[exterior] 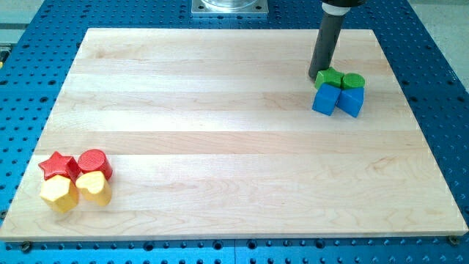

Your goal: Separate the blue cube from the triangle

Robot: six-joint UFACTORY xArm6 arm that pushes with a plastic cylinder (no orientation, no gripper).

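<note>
A pale wooden board (220,139) with long grain bands fills most of the view. It lies on a blue metal table (440,88) drilled with a regular grid of small holes, showing at 3, 6 and 9 o'clock. At 12 o'clock a grey metal plate (230,6) sits just beyond the board's edge. Light is even, with soft shadows

Red star (56,166), red cylinder (94,163) and two yellow blocks (75,190) are clustered at the desk's (220,132) lower left; two green blocks (340,79) are set at upper right.

Bright even overhead light, soft short shadows, sharp focus, no glare
</note>
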